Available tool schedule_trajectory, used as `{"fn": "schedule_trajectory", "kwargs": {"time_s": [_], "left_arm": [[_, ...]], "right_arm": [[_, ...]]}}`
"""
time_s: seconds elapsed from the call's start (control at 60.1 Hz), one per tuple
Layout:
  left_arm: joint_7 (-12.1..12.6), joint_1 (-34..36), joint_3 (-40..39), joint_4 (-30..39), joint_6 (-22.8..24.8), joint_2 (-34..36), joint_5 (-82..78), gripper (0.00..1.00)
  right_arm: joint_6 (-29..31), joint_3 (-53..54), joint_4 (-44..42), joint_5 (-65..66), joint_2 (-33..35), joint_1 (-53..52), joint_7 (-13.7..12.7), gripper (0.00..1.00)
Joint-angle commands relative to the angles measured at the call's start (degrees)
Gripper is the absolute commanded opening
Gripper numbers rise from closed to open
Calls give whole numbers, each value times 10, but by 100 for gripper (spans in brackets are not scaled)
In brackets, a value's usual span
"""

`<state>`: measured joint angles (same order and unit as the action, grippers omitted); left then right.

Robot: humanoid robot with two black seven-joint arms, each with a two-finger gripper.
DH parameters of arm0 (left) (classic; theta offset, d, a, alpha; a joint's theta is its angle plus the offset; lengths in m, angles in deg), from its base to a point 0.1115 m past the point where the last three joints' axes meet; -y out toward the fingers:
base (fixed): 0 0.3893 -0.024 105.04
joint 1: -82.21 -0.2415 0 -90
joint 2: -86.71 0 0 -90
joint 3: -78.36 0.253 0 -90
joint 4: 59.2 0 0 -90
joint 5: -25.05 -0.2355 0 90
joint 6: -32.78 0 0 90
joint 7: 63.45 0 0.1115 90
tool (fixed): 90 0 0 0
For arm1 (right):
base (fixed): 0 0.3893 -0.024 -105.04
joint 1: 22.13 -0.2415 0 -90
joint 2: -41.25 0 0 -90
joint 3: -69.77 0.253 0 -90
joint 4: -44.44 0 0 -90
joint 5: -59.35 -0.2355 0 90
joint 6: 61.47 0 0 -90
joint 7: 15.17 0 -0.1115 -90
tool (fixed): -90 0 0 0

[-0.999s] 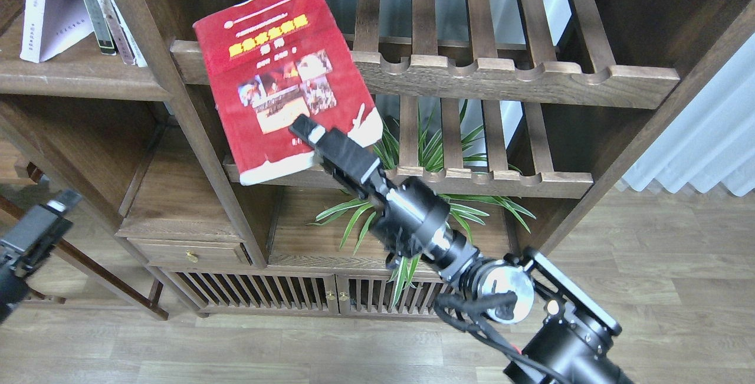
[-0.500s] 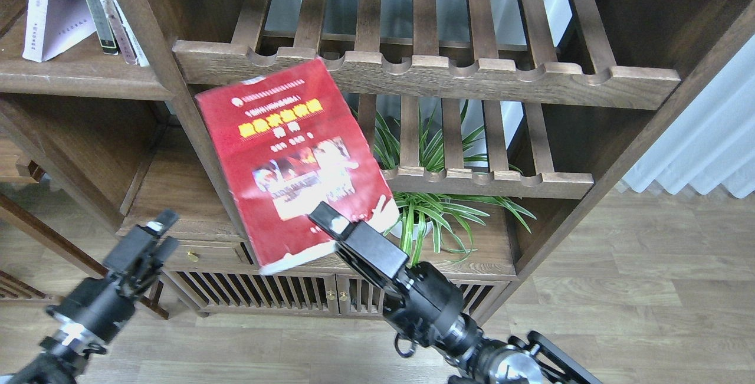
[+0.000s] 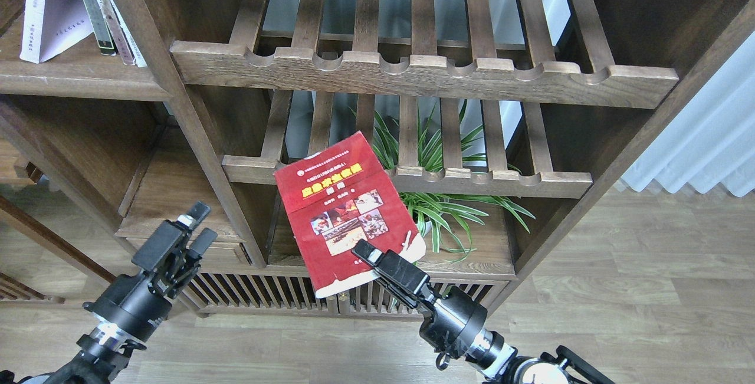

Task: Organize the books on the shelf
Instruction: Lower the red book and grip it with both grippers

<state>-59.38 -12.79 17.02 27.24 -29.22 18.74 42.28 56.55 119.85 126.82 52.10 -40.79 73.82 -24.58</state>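
A red paperback book with a yellow title and a block of small photos on its cover [image 3: 348,213] is held by its lower right corner in the right gripper [image 3: 373,259], whose black fingers are closed on the worn white edge. The book is tilted, cover facing up, in front of the lower slatted rack with a notched front rail [image 3: 489,182] and beside a green spiky-leaved potted plant [image 3: 448,210]. The yellow title is written in Chinese characters, too small to be read; a line of fine white print runs above it.

The left gripper [image 3: 197,227] is seen at lower left with its two fingers slightly parted and nothing held between them.

On the solid dark brown wooden shelf board [image 3: 76,77] at upper left, a cream-white book [image 3: 50,6] and several thinner volumes [image 3: 109,12] are stood leaning. Their spine lettering cannot be read.
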Motion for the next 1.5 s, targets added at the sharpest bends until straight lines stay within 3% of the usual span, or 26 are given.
{"fn": "schedule_trajectory", "kwargs": {"time_s": [0.0, 0.383, 0.533, 0.649, 0.749, 0.932, 0.949, 1.482], "left_arm": [[-2, 4, 24, 1, 0, -9, -1, 98], [-4, 11, 114, -5, 0, -81, -1, 93], [-5, 15, 132, -7, 0, -97, 0, 83], [-5, 15, 134, -7, 0, -106, 0, 66], [-20, 22, 135, -11, 0, -106, 1, 37], [-35, 26, 135, -11, 0, -93, 1, 20], [-39, 22, 134, -5, 0, -80, 2, 11], [-38, 17, 123, 22, 0, 16, 1, 8]], "right_arm": [[0, -9, 0, 4, -7, 2, -1, 6], [0, -38, 2, 41, -59, 31, -2, 6], [0, -39, 2, 42, -66, 37, -3, 6], [0, -39, 3, 45, -67, 43, -4, 6], [0, -39, 3, 49, -70, 49, -4, 6], [0, -37, 2, 50, -70, 52, -9, 7], [0, -37, 3, 50, -70, 53, -9, 8], [0, -27, 2, 50, -75, 50, -9, 11]]}}
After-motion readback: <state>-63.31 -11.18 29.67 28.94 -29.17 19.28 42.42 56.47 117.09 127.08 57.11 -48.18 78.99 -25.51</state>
